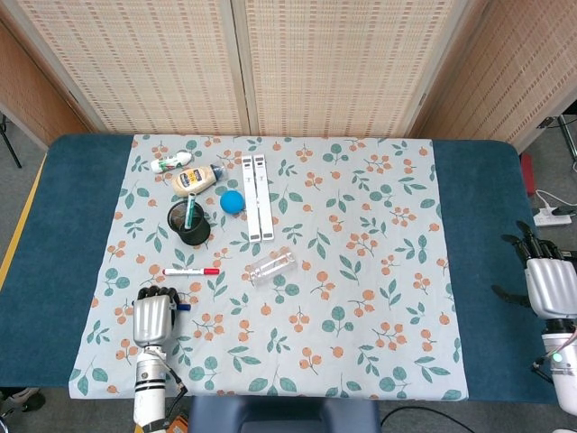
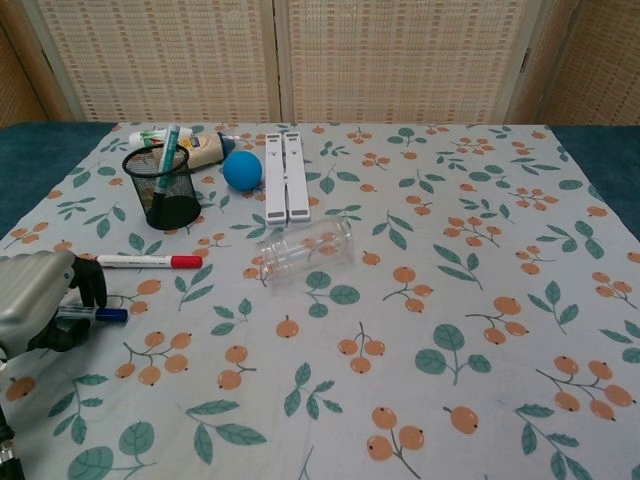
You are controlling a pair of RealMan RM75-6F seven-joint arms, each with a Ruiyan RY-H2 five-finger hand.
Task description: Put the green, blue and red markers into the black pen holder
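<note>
The black mesh pen holder (image 1: 185, 236) (image 2: 163, 205) stands at the cloth's left with the green marker (image 1: 189, 212) (image 2: 168, 148) upright inside it. The red-capped marker (image 1: 190, 271) (image 2: 150, 261) lies flat on the cloth in front of the holder. My left hand (image 1: 153, 316) (image 2: 35, 300) sits low at the near left, fingers curled around the blue marker (image 1: 183, 307) (image 2: 100, 314), whose blue cap sticks out to the right. My right hand (image 1: 547, 284) hovers over the blue table at the far right, fingers spread, holding nothing.
Behind the holder lie a cream bottle (image 1: 196, 179) and a small tube (image 1: 171, 162). A blue ball (image 1: 233, 202) (image 2: 242, 170), two white bars (image 1: 256, 198) (image 2: 285, 190) and a clear cup on its side (image 1: 272, 267) (image 2: 305, 250) sit near the middle.
</note>
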